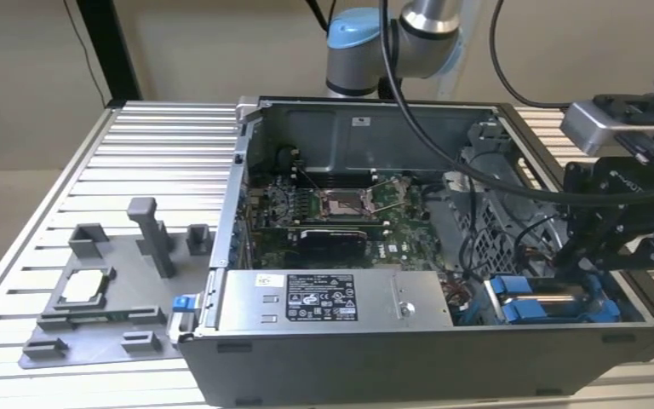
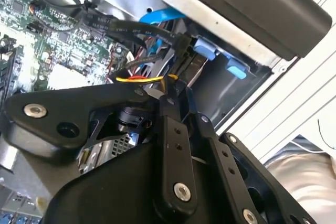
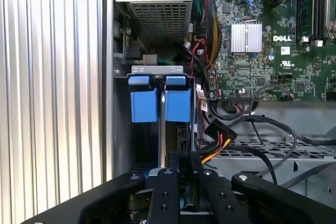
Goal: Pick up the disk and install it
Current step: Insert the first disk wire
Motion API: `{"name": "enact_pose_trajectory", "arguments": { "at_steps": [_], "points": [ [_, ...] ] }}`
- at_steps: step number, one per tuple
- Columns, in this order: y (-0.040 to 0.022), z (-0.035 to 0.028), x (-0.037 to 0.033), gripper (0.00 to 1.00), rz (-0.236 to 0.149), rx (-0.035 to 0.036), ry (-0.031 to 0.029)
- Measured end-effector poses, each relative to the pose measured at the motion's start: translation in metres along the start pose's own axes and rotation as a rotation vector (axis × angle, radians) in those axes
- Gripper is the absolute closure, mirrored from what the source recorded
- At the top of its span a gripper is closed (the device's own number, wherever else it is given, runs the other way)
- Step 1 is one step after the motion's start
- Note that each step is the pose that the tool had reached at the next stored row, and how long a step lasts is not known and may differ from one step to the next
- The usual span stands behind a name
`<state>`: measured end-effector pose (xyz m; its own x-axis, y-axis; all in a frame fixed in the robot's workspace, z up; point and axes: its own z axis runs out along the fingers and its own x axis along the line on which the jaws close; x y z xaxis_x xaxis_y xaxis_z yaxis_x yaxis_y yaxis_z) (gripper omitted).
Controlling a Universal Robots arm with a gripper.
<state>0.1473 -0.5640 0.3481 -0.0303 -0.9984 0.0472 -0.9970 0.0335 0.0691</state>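
The hand [image 1: 577, 268] is hanging low inside the open computer case [image 1: 418, 366], at the lower right of the exterior view, over the drive bay in the case's near corner. It is closed, but whether it has hold of anything, I cannot tell. The disk [image 1: 560, 305] is sitting down in that bay just under the hand, silver face showing between its blue rails, whose two blue ends [image 3: 143, 103] are lying side by side beyond the hand [image 3: 185, 157] in the first wrist view. A bundle of black, yellow and orange cables [image 3: 218, 142] is running just beside the bay. By my reading the pick-up is done and the installing step is in hand; how fully the disk is seated I cannot tell. The next move would be calling for a straight, square push along the rails, clear of those cables. Farther in, at the middle of the exterior view, the grey box [image 1: 327, 298] is lying along the near wall with the motherboard [image 1: 339, 213] behind it. At the lower left a grey fixture [image 1: 123, 319] is resting on the bench [image 1: 157, 153].
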Motion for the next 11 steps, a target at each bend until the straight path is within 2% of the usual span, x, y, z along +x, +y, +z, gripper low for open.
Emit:
{"name": "enact_pose_trajectory", "arguments": {
  "at_steps": [2,3,9,11],
  "points": [
    [-0.0044,-0.0003,-0.0001,1.00,0.000,-0.0021,-0.0008],
    [-0.0056,-0.0003,-0.0002,1.00,0.000,-0.0059,-0.0010],
    [-0.0074,0.0013,-0.0005,1.00,0.000,-0.0487,-0.0007],
    [-0.0082,0.0016,-0.0008,1.00,0.001,-0.0595,-0.0008]
  ]
}}
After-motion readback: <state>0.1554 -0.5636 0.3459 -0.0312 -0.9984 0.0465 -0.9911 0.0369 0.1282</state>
